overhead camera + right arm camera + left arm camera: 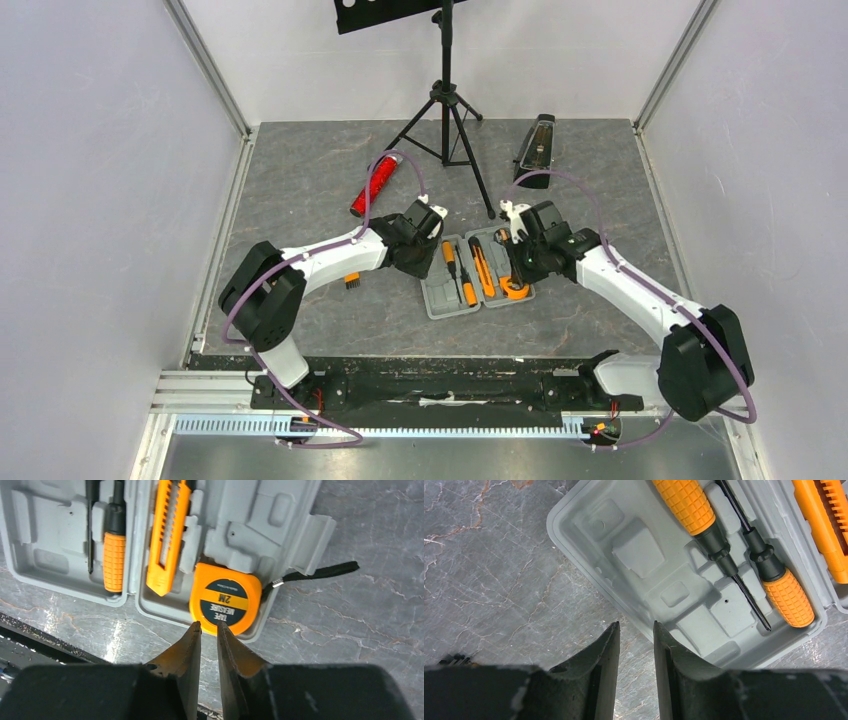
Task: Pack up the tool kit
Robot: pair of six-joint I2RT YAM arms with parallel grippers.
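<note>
The grey case (437,296) lies open and flat on the desk (320,200), just ahead of the two arms, its two halves side by side. At about the middle of its left edge hangs the left tool (636,627), its fingers parted by a narrow gap with only bare desk showing between them, so it grips nothing; one fingertip overlaps the case's rim in the wrist view. At the near edge of the case's right half is the right tool (208,626), its fingers a thin slit apart and empty, their tips right at the edge of the tape measure (225,600); whether they touch it I cannot tell. The tape measure sits at the near corner of that half, overlapping the rim, and its black strap (320,572) trails out past the case onto the desk. Beside it in the same half lies the orange knife (167,535). In the left half lie a larger screwdriver (689,505) and a smaller screwdriver (786,592), side by side and pointing opposite ways. Left of the case, half hidden under the left arm, is a small orange-and-black piece (351,281). Beyond the case stand a red cylinder (373,187), a black tripod (445,100) and a black metronome (536,145).
</note>
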